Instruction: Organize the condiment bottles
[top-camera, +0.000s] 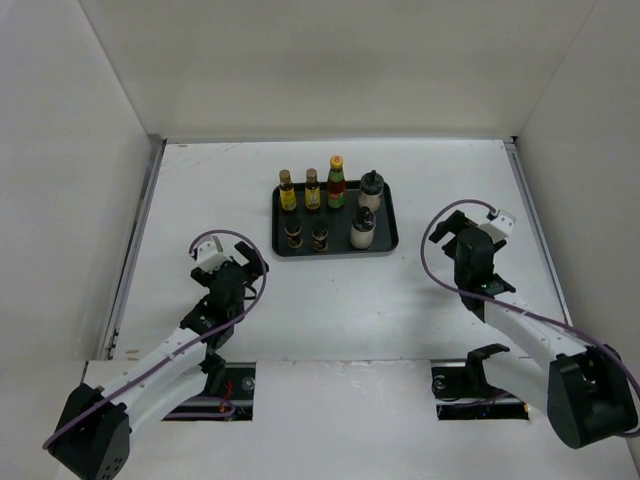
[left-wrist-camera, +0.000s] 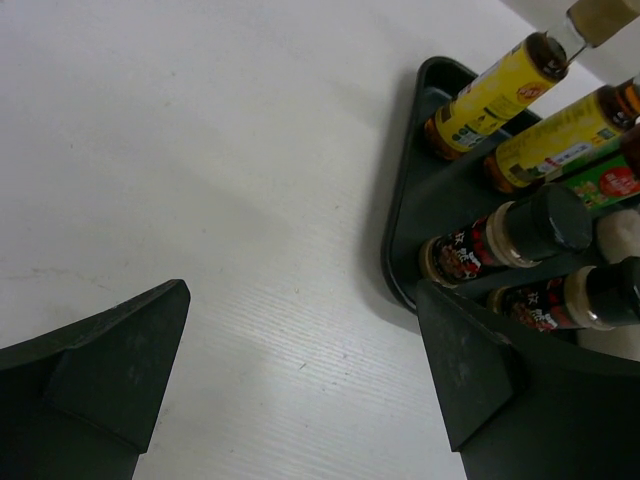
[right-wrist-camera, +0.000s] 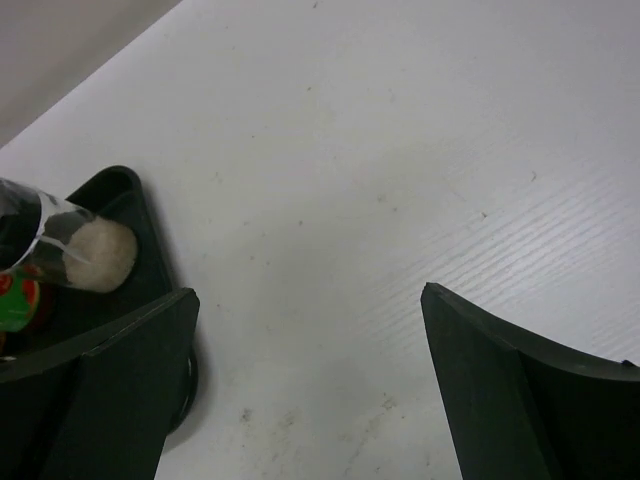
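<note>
All seven condiment bottles stand on the black tray (top-camera: 387, 240). The back row holds two yellow-labelled bottles (top-camera: 287, 191) (top-camera: 312, 190), the tall red-sauce bottle (top-camera: 336, 182) and a cream shaker (top-camera: 371, 190). The front row holds two dark jars (top-camera: 293, 234) (top-camera: 320, 236) and the second shaker (top-camera: 362, 229). My left gripper (top-camera: 248, 262) is open and empty, left of the tray. Its wrist view (left-wrist-camera: 300, 320) shows the dark jars (left-wrist-camera: 505, 240) and yellow-labelled bottles (left-wrist-camera: 495, 95). My right gripper (top-camera: 452, 236) is open and empty, right of the tray. Its wrist view (right-wrist-camera: 310, 310) shows one shaker (right-wrist-camera: 85, 250).
White walls enclose the white table on the left, back and right. The tray's near-left corner (left-wrist-camera: 400, 260) lies close to my left gripper's right finger (left-wrist-camera: 470, 370). The tray's corner (right-wrist-camera: 125, 190) lies by my right gripper's left finger (right-wrist-camera: 120, 380).
</note>
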